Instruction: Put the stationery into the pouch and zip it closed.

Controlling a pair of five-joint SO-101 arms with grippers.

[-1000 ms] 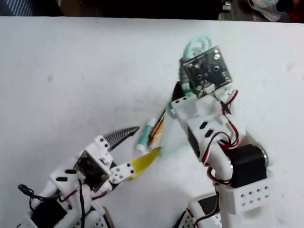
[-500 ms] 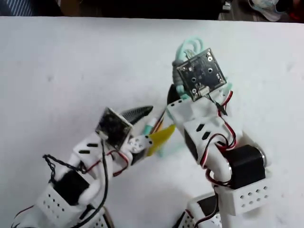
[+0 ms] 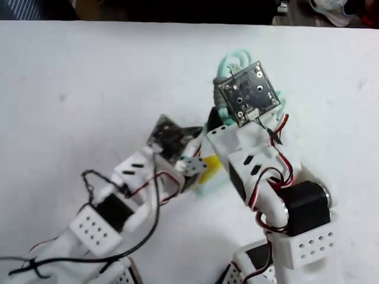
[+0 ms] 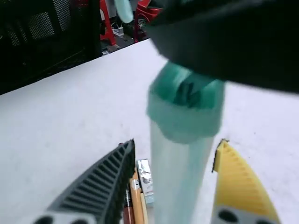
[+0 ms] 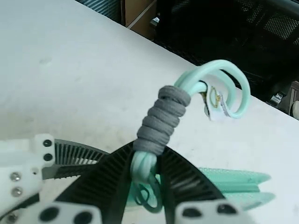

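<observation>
White table [image 3: 89,77]; dark room [image 4: 42,37] beyond far edge. Mint pouch [image 4: 180,158] runs lengthwise from left claw [image 4: 176,142] toward right claw [image 5: 147,154], cord [image 5: 161,116] end pointing away from arm bases. Right claw clenched on grey-wrapped cord; mint loops [image 5: 224,77] just past its tips. Left claw released, black and yellow fingers either side of pouch; contact unclear. Pens [image 4: 135,196] just beside black finger, inside gap, parallel to pouch. Right claw's dark bulk hides pouch's far end.

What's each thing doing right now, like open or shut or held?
left gripper: open, one finger each side of the pouch.
right gripper: shut on the cord.
cord: pinched, its loop free.
pouch: zip hidden, cannot tell if open or closed.
pencils: beside the pouch, not gripped.
</observation>
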